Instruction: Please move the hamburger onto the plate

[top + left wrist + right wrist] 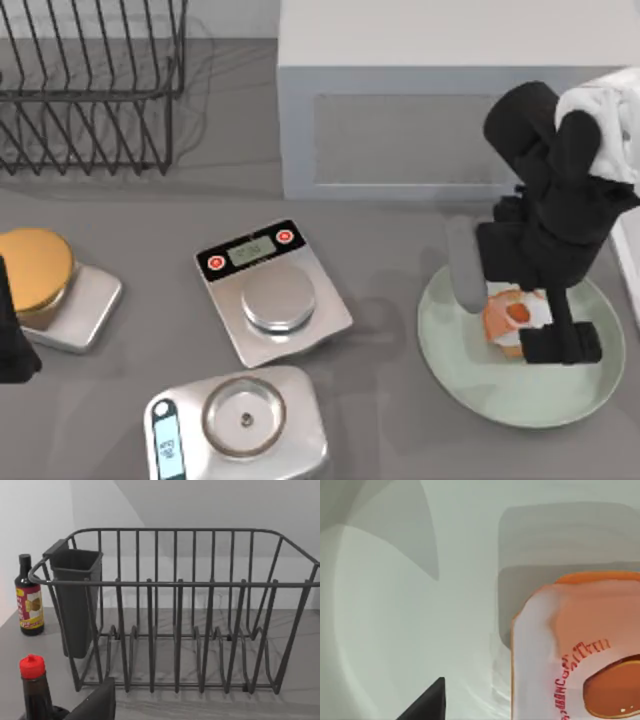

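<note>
Orange-and-white hamburger (516, 320) sits between the right gripper's (520, 315) fingers, over the mint plate (470, 375). One finger, grey, stands on its desk-left side; the dark finger block sits on its other side and a bit nearer the camera. Fingers look open, with a gap beside the hamburger, not gripping it, though whether it rests on the plate or hangs just above I cannot tell. Judged: what matters next is straight up and away, since the hamburger is already inside the rim, roughly over the plate's centre.

Right arm is the near one. Left arm parked at the desk's left edge, well away.

Hamburger looks small, lumpy, layered, no clear long axis; right wrist view shows white wrapping (540, 645) with red lettering and an orange spot (612, 690), pale plate floor (395, 620) beside it
</note>
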